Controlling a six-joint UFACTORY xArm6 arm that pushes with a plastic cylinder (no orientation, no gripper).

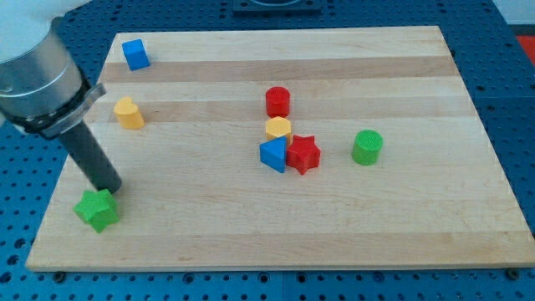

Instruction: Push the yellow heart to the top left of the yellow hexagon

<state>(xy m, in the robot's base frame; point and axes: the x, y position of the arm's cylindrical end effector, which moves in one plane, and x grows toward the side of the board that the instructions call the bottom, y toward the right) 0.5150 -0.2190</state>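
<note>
The yellow heart (128,113) lies at the view's left, well left of the yellow hexagon (278,129), which sits near the middle between the red cylinder (277,101) above and the blue triangle (272,155) and red star (303,154) below. My tip (110,187) rests at the lower left, just above the green star (97,209), about touching it. The tip is below and slightly left of the yellow heart, with a clear gap between them.
A blue cube (135,54) sits at the top left. A green cylinder (367,147) stands right of the centre cluster. The wooden board (401,217) ends at the blue pegboard table on all sides. The arm's grey body fills the upper left corner.
</note>
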